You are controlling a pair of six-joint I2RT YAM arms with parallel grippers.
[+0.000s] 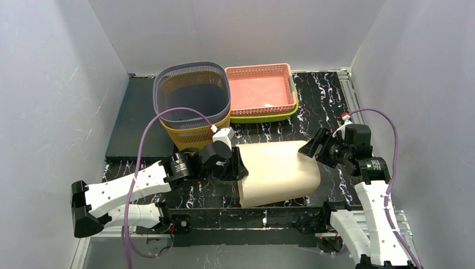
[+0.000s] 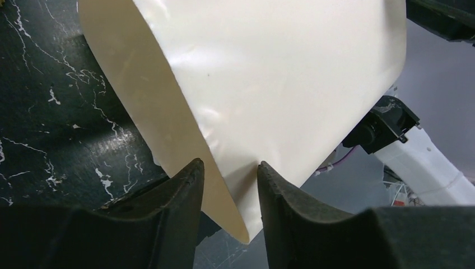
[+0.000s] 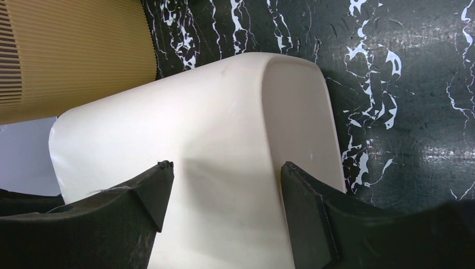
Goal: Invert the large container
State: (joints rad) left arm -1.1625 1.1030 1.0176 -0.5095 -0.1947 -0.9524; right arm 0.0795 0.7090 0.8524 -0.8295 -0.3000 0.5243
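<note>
The left gripper [image 1: 237, 167] sits at the left end of the large container [image 1: 278, 171], which lies near the near edge of the table [image 1: 330, 95], roughly midway along it. Its jaws stand close on either side of a thin cream edge, but I cannot tell whether they are pinching it or only straddling it. That is the first risk: a hold on so thin and glossy a wall could slide off as the container is rolled, letting it drop back. At the right end the right gripper [image 1: 309, 149] has its jaws spread wide over a rounded corner, holding nothing. If it closes on that curve, the fingers may skate off the smooth surface. If the two arms then turn unevenly, the container could twist and swing towards the stacked baskets [image 1: 193, 92] at the table's far edge, or slip off the near edge.

The top view alone shows the layout, with both arms flanking the container and the pink tray [image 1: 257, 68] well behind. It hides the fingertips. The left wrist view shows the left gripper [image 2: 227, 165] with the edge running between its fingers. The right wrist view shows the right gripper [image 3: 226, 168] wide above a broad cream face — and the yellow basket [image 3: 73, 56] close beyond it.
</note>
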